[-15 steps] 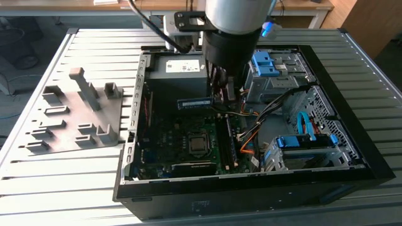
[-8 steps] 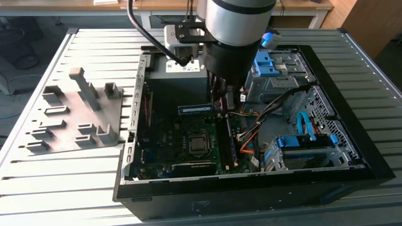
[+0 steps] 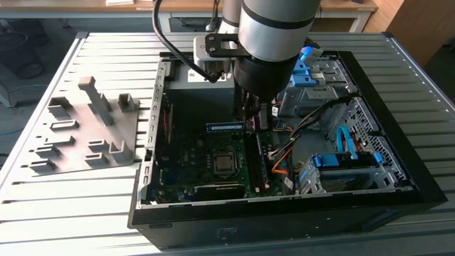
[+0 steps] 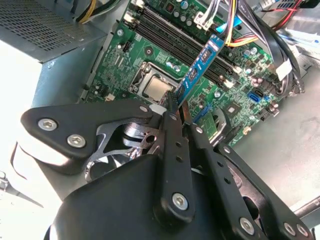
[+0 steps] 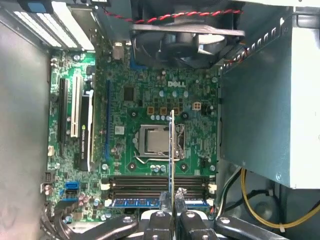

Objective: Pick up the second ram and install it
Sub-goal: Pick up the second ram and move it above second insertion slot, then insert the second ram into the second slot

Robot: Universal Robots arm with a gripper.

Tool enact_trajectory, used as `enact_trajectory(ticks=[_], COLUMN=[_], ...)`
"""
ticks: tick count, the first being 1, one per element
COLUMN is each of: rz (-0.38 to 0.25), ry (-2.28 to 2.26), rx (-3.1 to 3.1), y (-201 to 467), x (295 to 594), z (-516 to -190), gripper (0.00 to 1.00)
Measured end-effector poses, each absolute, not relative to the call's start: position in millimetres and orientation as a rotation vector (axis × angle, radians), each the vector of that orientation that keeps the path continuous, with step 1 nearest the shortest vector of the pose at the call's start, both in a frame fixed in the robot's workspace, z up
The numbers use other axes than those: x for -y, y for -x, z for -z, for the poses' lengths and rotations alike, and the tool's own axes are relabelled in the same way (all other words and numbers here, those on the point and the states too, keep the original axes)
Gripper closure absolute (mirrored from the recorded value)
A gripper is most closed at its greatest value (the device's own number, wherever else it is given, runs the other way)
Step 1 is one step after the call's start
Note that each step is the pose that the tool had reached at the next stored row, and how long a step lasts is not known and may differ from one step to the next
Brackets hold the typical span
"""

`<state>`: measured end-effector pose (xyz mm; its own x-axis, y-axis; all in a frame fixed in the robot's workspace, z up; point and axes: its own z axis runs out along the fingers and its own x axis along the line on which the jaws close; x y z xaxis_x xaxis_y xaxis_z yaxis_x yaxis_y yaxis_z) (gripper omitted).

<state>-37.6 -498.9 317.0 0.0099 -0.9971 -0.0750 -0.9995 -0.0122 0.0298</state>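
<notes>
The slatted bench [image 3: 92, 213] is seen carrying an open case [image 3: 284, 218], laid on its side. The arm [image 3: 274, 26] is reached down into the case from above. On the exterior view's left, well apart from the case, a grey fixture [image 3: 85, 133] with upright posts is stood on the bench.

Inside, the green board [image 5: 150, 95] is laid flat, with a fan [image 5: 185, 40] at one end and the grey power box [image 5: 270, 115] along one side. The socket [image 5: 156, 140] is found mid-board, the dark slots [image 5: 155, 182] just beside it. A blue-labelled stick [image 5: 135, 202] is seen lying along one slot.

And the hand [image 4: 177, 105]: its fingers are pressed together on the middle part of the ram [image 4: 202, 65], pinched edge-up. In the first wrist view the ram [image 5: 172, 145] is shown edge-on, held above the board and reaching out over the socket, turned crosswise to the slots rather than in line with them. In the exterior view its blue label [image 3: 225, 127] is caught just beside the arm, clear of the board below. No slot is touched by it yet.
</notes>
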Motion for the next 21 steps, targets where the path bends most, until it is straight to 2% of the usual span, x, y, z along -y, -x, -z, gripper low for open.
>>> enact_trajectory(ticks=[21], rz=[-0.112], ry=[2.083], rx=[-2.301], y=[37.4], x=[498.9], z=[-316.1], gripper=[0.86])
